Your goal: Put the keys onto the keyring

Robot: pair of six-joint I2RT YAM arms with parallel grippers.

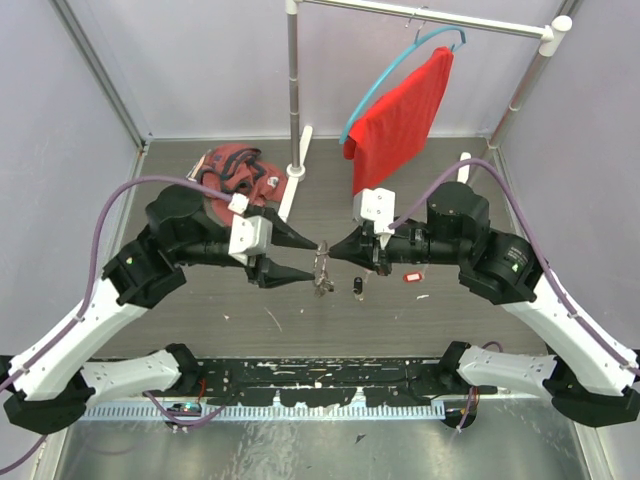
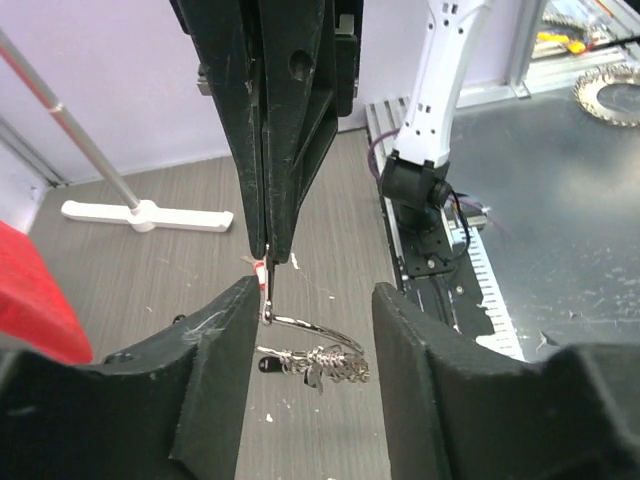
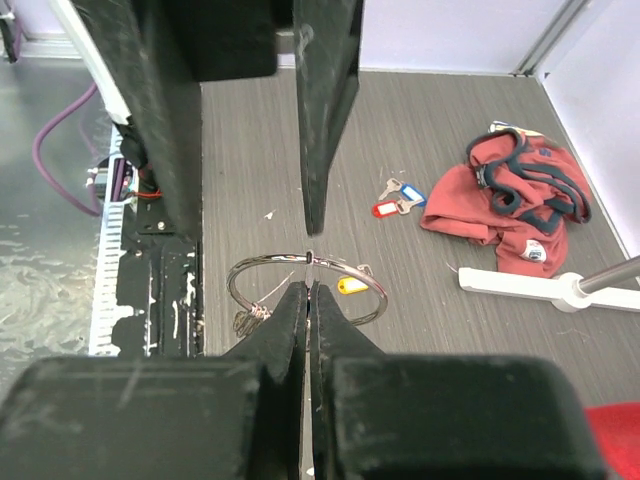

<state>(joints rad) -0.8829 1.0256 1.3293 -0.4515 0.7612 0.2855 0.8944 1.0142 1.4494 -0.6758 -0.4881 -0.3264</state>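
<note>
While right pincer (image 3: 309, 290) clamps keyring (image 3: 262, 259), left pincer (image 2: 315, 296) agape, straddling it.

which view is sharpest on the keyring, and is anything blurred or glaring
Right wrist view: the keyring is sharp with a bright glint on the wire, while the right gripper shut on it is a dark, soft foreground mass. Left wrist view: the ring is fairly crisp, and the open left gripper is blurred and black. Top external view: evenly lit, with the ring tiny.
</note>
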